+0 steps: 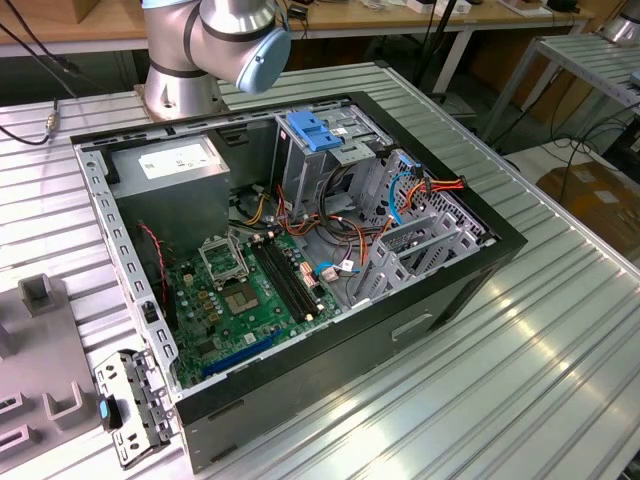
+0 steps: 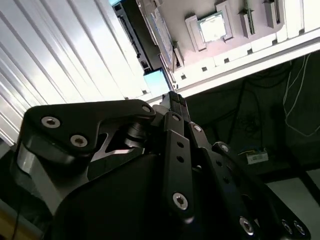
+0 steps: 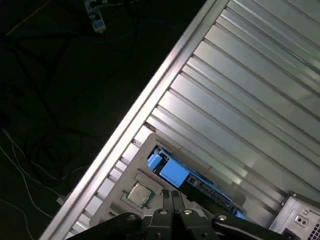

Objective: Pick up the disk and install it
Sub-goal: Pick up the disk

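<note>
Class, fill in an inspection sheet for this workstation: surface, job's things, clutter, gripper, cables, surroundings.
Surface: ribbed metal table, carrying an open computer case.
Job's things: disk with blue rails in a grey fixture tray, outside the case, not held.
Clutter: processor chip seated in the tray.
Grippers: gripper pointing toward the disk, clear of it, fingers together, empty.
Cables: red, orange and blue wires inside the case; thin cables on the dark floor.
Surroundings: arm base on the table; workbenches behind.
</note>
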Tool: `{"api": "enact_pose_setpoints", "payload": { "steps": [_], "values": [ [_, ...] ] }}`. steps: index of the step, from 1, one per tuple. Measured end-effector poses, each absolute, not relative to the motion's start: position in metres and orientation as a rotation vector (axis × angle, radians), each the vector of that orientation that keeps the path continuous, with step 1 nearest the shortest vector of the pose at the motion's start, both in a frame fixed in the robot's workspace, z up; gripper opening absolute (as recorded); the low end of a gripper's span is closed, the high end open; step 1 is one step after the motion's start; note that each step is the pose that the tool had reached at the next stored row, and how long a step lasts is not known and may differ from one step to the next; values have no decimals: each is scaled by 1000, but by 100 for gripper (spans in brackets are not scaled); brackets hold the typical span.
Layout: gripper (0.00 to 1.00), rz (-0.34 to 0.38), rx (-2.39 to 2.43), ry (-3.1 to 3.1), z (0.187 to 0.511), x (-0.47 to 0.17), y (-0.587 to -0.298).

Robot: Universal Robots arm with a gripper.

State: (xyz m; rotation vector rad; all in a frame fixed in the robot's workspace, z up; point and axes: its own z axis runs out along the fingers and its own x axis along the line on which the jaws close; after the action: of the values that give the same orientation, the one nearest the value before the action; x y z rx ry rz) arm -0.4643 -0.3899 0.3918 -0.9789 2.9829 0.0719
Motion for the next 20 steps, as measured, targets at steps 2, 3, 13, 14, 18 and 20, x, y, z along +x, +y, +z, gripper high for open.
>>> {"api": "enact_pose_setpoints", "payload": {
  "steps": [2, 3, 13, 14, 18, 20],
  "values": [
    [11, 72, -1074, 2952, 392, -464, -390],
    [11, 72, -1105, 2941, 392, -464, -390],
    [11, 71, -1462, 2787, 391, -464, -390],
    [11, 71, -1488, 2774, 391, -464, -390],
    [11, 71, -1633, 2693, 391, -464, -390],
    [11, 70, -1702, 2652, 391, -464, -390]
  ]
}}
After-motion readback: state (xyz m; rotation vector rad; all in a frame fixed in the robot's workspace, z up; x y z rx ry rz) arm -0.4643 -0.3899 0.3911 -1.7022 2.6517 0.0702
